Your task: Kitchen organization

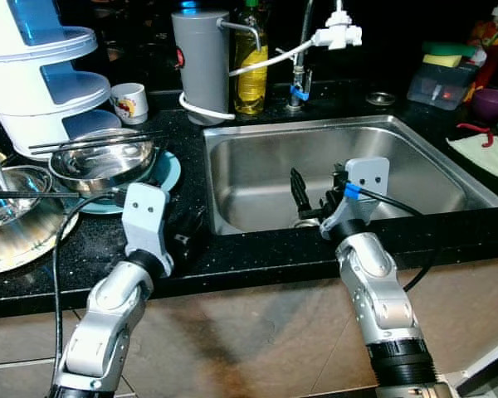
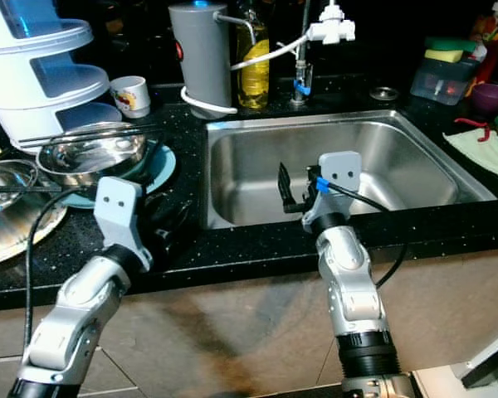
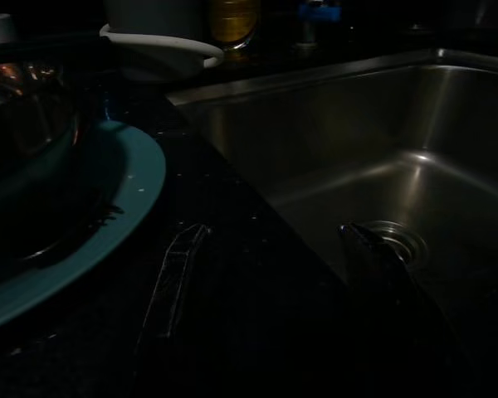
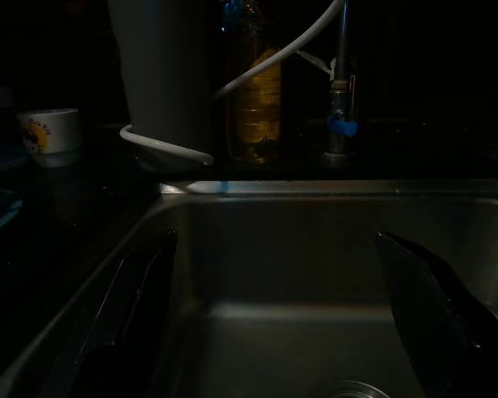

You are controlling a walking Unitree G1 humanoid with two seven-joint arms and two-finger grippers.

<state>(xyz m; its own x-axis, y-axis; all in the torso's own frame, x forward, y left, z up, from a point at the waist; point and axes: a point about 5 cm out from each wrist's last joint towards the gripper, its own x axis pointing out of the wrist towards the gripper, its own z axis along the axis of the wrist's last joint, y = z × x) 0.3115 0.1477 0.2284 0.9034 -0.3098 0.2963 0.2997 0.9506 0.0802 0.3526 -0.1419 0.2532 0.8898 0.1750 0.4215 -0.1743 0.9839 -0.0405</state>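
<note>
The right gripper (image 1: 309, 197) hangs over the front edge of the stainless sink (image 1: 415, 153), fingers spread wide and holding nothing. The drain (image 3: 396, 240) lies below its fingers. The left gripper (image 1: 188, 238) rests low on the black counter (image 1: 257, 253), fingers apart and empty. At its 11 o'clock a steel bowl (image 1: 104, 162) sits on a teal plate (image 1: 168, 172), with chopsticks (image 1: 91, 143) laid across the bowl. A grey kettle (image 1: 200, 62) and an oil bottle (image 1: 251, 70) stand behind the sink.

Black speckled countertop (image 1: 257, 249), steel sink (image 1: 257, 170), beige cabinet fronts (image 1: 257, 332) below.
</note>
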